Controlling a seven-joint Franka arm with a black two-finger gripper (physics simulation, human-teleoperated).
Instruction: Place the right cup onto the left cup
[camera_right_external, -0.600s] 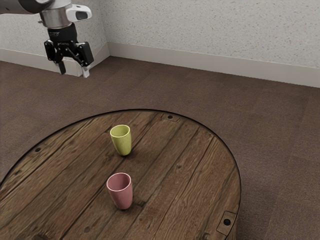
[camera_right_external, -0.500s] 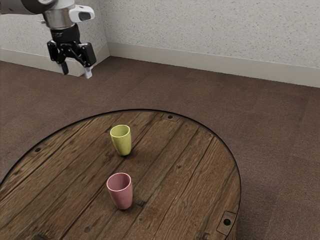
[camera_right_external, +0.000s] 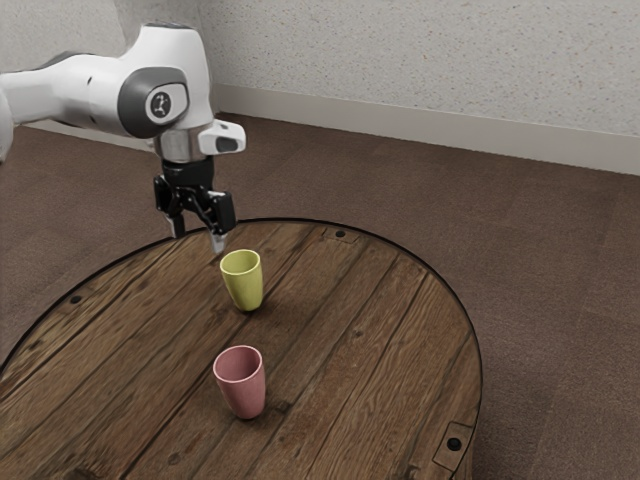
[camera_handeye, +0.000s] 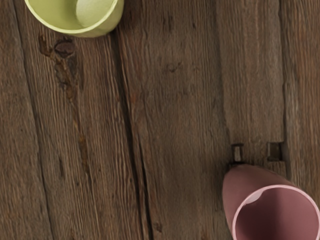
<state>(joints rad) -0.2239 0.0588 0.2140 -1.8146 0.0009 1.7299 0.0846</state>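
Empty fingers (camera_right_external: 218, 243) hung open above the worktop (camera_right_external: 350, 370) as the yellow cup (camera_right_external: 243, 284) and pink cup (camera_right_external: 242, 388) stood apart, grasping and stacking both undone.

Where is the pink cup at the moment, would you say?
In the exterior view's left half, the pink cup stands upright on the wooden table, nearer the camera than the yellow-green cup.

**Spotted one emblem, read no words**

Can make out a small round emblem (camera_right_external: 160, 104) on the dark grey joint cap (camera_right_external: 130, 103) of the white arm (camera_right_external: 180, 65), toward the exterior view's left. Cannot tell its figure closely, nor name a brand from it. Can read no letters or numbers in either view.
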